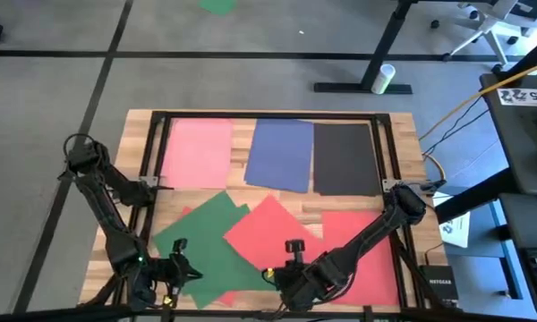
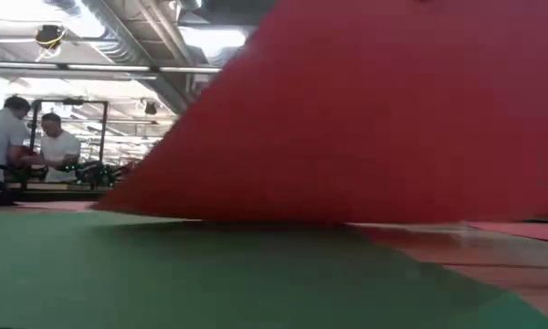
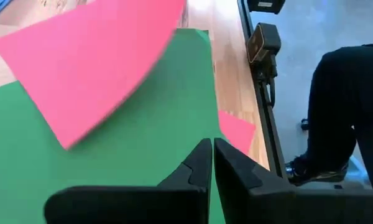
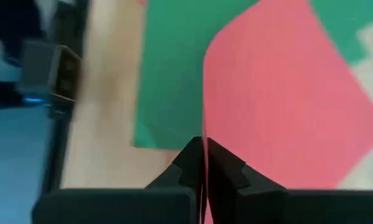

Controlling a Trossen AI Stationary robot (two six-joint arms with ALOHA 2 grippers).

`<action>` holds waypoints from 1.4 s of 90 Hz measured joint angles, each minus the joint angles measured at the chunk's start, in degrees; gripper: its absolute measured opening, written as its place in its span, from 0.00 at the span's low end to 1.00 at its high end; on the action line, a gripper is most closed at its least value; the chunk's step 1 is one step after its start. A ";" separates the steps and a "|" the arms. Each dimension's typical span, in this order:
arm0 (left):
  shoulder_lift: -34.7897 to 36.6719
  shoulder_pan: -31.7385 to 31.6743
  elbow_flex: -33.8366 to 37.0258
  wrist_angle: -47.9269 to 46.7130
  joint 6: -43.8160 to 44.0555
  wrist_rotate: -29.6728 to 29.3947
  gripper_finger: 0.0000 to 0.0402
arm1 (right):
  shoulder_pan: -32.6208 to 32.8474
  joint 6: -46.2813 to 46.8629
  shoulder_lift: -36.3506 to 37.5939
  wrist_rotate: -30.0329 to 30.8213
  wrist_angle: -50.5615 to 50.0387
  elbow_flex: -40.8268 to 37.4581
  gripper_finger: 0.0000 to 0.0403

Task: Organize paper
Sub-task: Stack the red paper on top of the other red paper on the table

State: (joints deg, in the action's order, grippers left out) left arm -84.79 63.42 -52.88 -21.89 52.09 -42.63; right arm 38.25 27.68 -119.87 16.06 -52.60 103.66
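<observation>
High view, looking straight down: two dark jointed arms bend low over the near edge of a wooden table with a black frame. The right gripper sits at the near edge beside the middle of the table, its fingers pinching the edge of a red sheet, which curls upward (in the low view it fills most of the picture as a raised red slope). The left gripper hovers over the green sheets at the near left, its fingers pressed together with nothing between them. All the paper is thin, matte and rectangular. Along the far side lie a pink sheet, a blue sheet and a black sheet, side by side. Another red sheet lies at the near right. Grey floor surrounds the table; in the low view, people stand at a distant bench under ceiling lights
</observation>
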 joint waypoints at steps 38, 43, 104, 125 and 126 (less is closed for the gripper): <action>0.00 0.07 0.00 -0.01 0.01 0.00 0.00 | -3.25 -1.62 12.93 -6.20 32.79 -25.85 0.00; 0.00 0.02 0.00 -0.01 0.02 -0.02 0.00 | -3.93 -1.66 15.18 -5.81 36.57 -28.96 0.00; 0.00 -0.02 0.00 -0.05 -0.01 -0.08 0.00 | -1.65 7.42 44.02 39.05 48.03 -51.67 0.00; 0.00 -0.07 0.00 -0.18 -0.01 -0.09 0.00 | 5.69 26.89 46.75 60.67 35.03 -52.57 0.00; 0.00 -0.07 0.00 -0.21 -0.01 -0.09 0.00 | 5.99 27.99 46.75 61.32 34.35 -52.57 0.00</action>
State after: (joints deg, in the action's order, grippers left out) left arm -84.79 63.35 -52.88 -22.10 52.07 -42.72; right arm 44.25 55.67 -73.12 77.38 -18.26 51.09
